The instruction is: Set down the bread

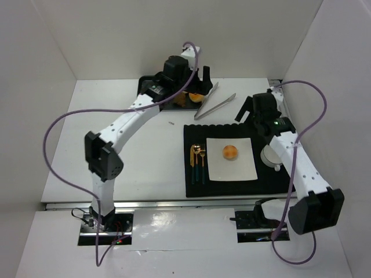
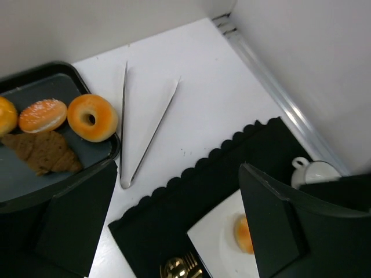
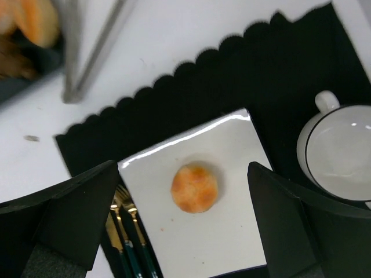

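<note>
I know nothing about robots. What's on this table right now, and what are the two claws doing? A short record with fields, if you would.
bread: on the plate, near its middle
plate: white, square, on the black mat
cutlery: on the mat, left of the plate
cup: right of the plate
tongs: on the table beside the tray
tray: holds a ring doughnut and a croissant
left gripper: open, empty, by the tray
right gripper: open, empty, above the plate

White arms [image 1: 130,119] with black joints [image 1: 104,159], purple cables [image 1: 46,143] (loosely looped); claw fingers [image 2: 81,220] black, seemingly matte.
</note>
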`<action>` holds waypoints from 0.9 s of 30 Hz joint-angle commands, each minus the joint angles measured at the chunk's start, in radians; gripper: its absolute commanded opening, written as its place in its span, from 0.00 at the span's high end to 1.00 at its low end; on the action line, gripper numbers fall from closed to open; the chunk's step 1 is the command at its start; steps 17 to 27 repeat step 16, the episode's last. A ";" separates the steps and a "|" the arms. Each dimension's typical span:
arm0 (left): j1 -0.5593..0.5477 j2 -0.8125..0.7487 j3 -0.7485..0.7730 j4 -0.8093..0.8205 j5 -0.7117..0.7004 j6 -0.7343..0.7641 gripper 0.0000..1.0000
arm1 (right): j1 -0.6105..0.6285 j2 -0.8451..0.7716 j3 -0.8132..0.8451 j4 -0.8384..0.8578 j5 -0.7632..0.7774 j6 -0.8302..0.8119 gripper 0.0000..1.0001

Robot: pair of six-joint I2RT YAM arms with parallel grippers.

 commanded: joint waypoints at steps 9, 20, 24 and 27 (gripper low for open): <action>-0.060 -0.291 -0.302 -0.342 -0.127 0.025 0.00 | -0.006 0.177 -0.069 -0.024 -0.071 0.048 0.01; -0.022 -0.433 -0.505 -0.342 -0.191 -0.004 0.00 | -0.006 0.178 -0.106 -0.013 -0.069 0.057 0.01; -0.022 -0.433 -0.505 -0.342 -0.191 -0.004 0.00 | -0.006 0.178 -0.106 -0.013 -0.069 0.057 0.01; -0.022 -0.433 -0.505 -0.342 -0.191 -0.004 0.00 | -0.006 0.178 -0.106 -0.013 -0.069 0.057 0.01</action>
